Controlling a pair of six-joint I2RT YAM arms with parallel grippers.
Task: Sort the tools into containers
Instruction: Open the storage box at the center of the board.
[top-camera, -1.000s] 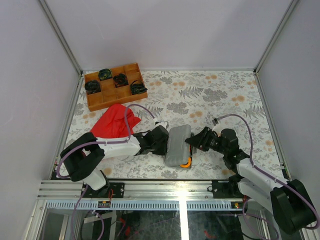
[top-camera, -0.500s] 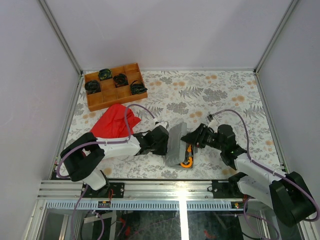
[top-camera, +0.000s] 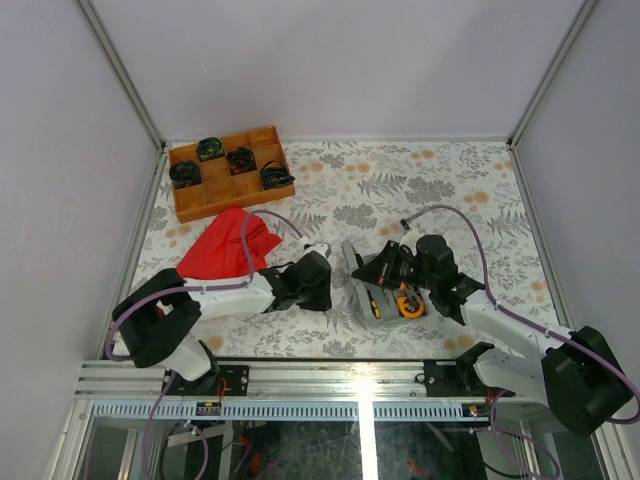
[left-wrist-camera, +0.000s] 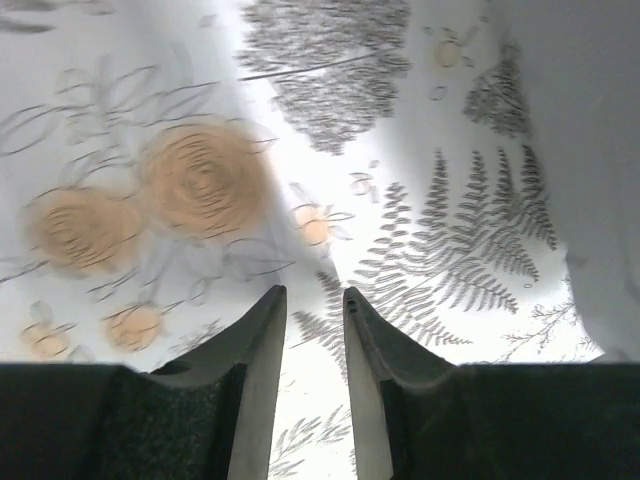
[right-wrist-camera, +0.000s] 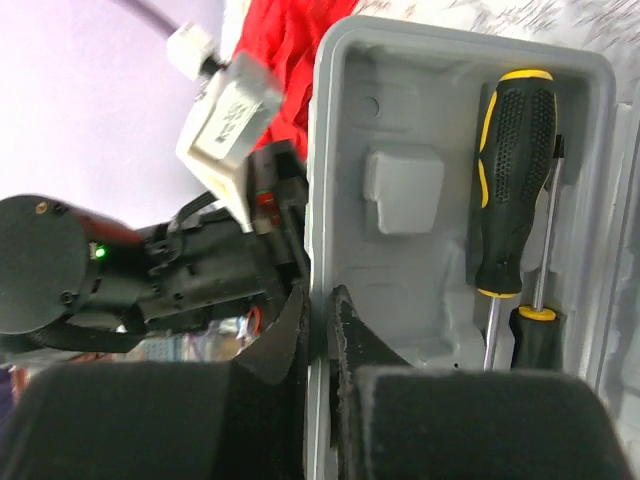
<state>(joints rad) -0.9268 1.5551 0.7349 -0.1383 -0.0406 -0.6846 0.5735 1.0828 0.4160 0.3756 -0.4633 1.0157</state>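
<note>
Right claw (right-wrist-camera: 320, 302) clenches the rim of the grey tool case (right-wrist-camera: 400, 270), which runs 11 to 5 o'clock. Left claw (left-wrist-camera: 313, 300), parted and empty, hovers at its 9 o'clock.

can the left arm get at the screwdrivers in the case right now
Probably yes: the case lies open beside the empty left claw, though the right claw, shut on its wall, crowds the screwdrivers.

Top camera looks down from behind my bases on the whole bench (top-camera: 470, 190); left wrist skims its surface, right wrist crowds the grey tool case (right-wrist-camera: 400, 280), shared with top.
</note>
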